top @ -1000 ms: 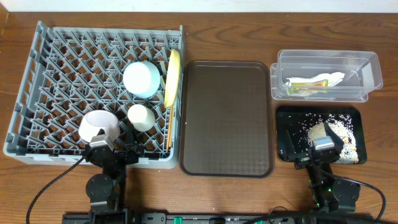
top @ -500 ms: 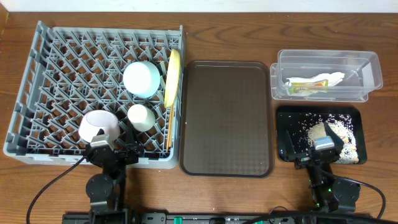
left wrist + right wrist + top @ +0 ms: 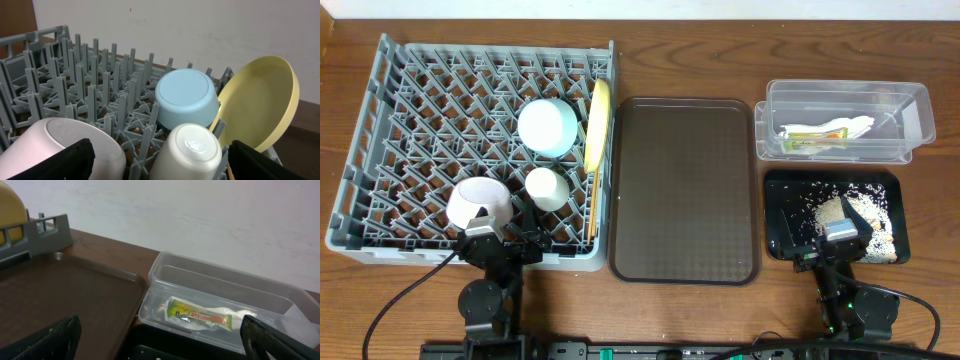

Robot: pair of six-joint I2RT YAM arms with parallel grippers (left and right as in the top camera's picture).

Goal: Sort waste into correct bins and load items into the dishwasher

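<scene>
The grey dish rack (image 3: 380, 120) holds a light blue bowl (image 3: 548, 126), a cream cup (image 3: 545, 187), a pink cup (image 3: 478, 203) and a yellow plate (image 3: 597, 124) on edge. My left gripper (image 3: 506, 248) sits at the rack's front edge, open and empty; its view shows the blue bowl (image 3: 186, 98), cream cup (image 3: 192, 150), pink cup (image 3: 65, 145) and yellow plate (image 3: 262, 102). My right gripper (image 3: 836, 248) is open and empty at the front of the black bin (image 3: 780, 215) with food scraps. The clear bin (image 3: 910, 105) holds wrappers (image 3: 200, 314).
A brown tray (image 3: 685, 190) lies bare between the rack and the bins; it also shows in the right wrist view (image 3: 55, 300). The clear bin (image 3: 220, 282) stands behind the black bin. The wooden table's front edge lies just below both grippers.
</scene>
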